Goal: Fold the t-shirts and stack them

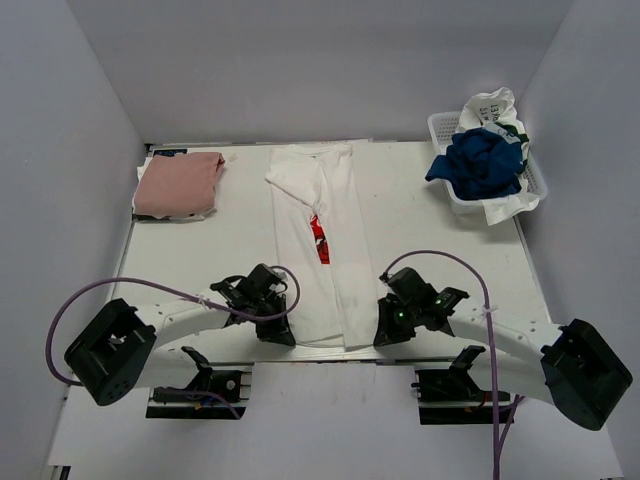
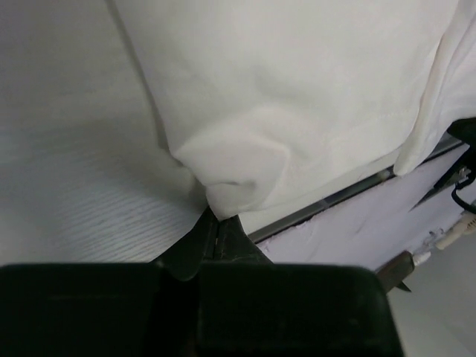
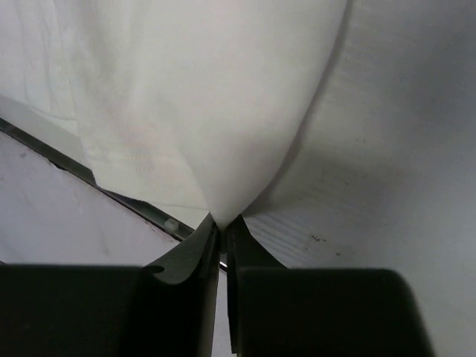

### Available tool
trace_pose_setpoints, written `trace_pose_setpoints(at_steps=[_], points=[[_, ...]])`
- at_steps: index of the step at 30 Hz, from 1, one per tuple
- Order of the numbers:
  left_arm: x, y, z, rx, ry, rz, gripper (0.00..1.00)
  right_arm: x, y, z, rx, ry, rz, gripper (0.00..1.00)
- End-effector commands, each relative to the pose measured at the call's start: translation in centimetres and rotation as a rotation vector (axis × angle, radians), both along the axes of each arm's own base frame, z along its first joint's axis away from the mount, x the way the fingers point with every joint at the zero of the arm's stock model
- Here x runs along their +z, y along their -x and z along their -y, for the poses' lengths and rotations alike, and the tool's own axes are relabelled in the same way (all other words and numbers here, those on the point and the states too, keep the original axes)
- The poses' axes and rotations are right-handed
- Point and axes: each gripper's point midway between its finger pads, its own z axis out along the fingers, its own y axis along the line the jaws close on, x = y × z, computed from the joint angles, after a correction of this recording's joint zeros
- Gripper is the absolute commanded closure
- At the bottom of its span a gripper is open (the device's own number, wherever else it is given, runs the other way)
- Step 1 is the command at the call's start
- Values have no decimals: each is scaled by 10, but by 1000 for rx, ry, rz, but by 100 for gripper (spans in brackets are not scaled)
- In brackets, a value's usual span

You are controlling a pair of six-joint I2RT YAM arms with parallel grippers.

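A white t-shirt [image 1: 325,240] with a strip of red print showing lies folded into a long band down the middle of the table. My left gripper [image 1: 282,335] is shut on its near left hem corner [image 2: 223,197], the cloth bunched at the fingertips. My right gripper [image 1: 383,335] is shut on the near right hem corner [image 3: 223,201], pinching a peak of cloth. A folded salmon-pink t-shirt [image 1: 180,185] lies at the far left. Blue [image 1: 478,160] and white-and-green t-shirts [image 1: 497,108] sit heaped in the basket.
The white plastic basket [image 1: 442,128] stands at the far right corner. The table's near edge [image 2: 349,190] runs just under the shirt's hem, with both arm bases below it. Grey walls close in the left, right and back.
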Motion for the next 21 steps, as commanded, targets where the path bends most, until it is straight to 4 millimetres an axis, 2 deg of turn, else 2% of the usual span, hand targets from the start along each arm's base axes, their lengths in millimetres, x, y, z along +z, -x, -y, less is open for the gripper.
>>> trace_pose_setpoints(at_steps=[1, 3, 5, 6, 8, 9, 12, 13, 14, 15, 16, 17, 18, 19, 21], points=[[7, -25, 1, 11, -31, 117, 100, 7, -18, -6, -17, -32, 88, 94], [17, -28, 5, 13, -9, 140, 100, 12, -23, -10, -6, -51, 122, 100], [36, -35, 11, 16, 35, 187, 100, 23, -32, -20, 18, -87, 172, 100], [45, -38, 13, 17, 50, 202, 100, 42, -42, -32, 42, -135, 219, 100], [55, -45, 14, 34, 56, 245, 100, 48, -55, -33, 22, -110, 263, 100], [62, -51, 14, 49, 71, 263, 100, 58, -63, -38, 20, -120, 296, 100], [71, -65, 13, 87, 56, 306, 100, 77, -96, -42, -50, -101, 413, 100], [76, -76, 11, 125, 32, 330, 100, 82, -106, -46, -69, -95, 427, 100], [77, -81, 10, 147, 14, 337, 100, 93, -125, -42, -132, -61, 491, 100], [88, -99, 7, 196, -5, 397, 100, 95, -132, -43, -152, -50, 501, 100], [95, -108, 5, 223, -18, 435, 100, 105, -150, -47, -188, -22, 525, 100], [96, -118, -3, 270, -57, 448, 100, 106, -162, -42, -232, 10, 547, 100], [105, -133, -7, 314, -89, 502, 100, 110, -169, -45, -244, 11, 561, 100], [111, -141, -11, 344, -97, 523, 100, 117, -189, -51, -273, 22, 585, 100], [118, -158, -10, 364, -99, 563, 100, 124, -207, -47, -320, 55, 621, 100]])
